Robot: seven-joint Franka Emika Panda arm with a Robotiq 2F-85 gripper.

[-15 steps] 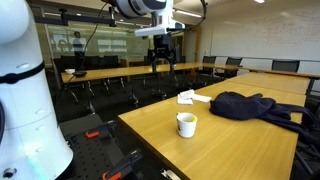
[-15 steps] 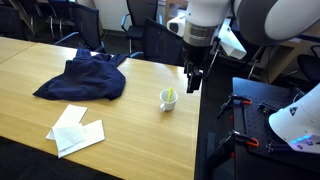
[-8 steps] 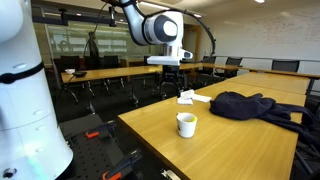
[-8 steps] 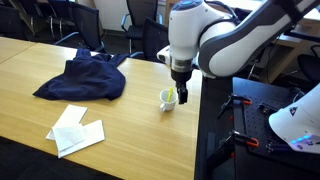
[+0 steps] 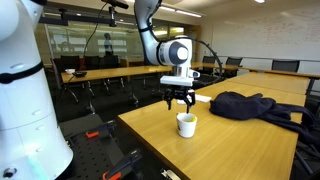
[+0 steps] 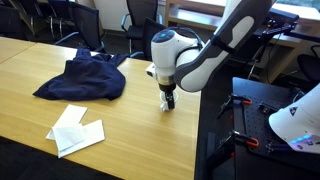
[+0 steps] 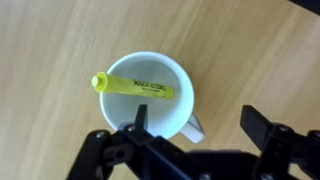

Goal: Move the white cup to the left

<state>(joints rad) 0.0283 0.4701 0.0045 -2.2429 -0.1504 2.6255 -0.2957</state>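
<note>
**Q:** Where are the edges, and where is there open room?
**A:** In an exterior view, the white cup [image 5: 186, 125] stands near the closest edge of the wooden surface [image 5: 240, 145]. Bare wood lies all around it. Farther back, well apart from the cup, lies the dark garment [image 5: 245, 105].

**Q:** How does the cup lie relative to the jaws?
**A:** It stands upright directly beneath the gripper [image 5: 181, 103]. In the wrist view the jaws are spread wide and grip nothing. One finger is over the cup's mouth and the other is outside its wall. A yellow marker [image 7: 133, 87] lies inside the cup.

**Q:** What is the arm's pose?
**A:** It arches over from above, with the wrist pointing straight down.
</note>
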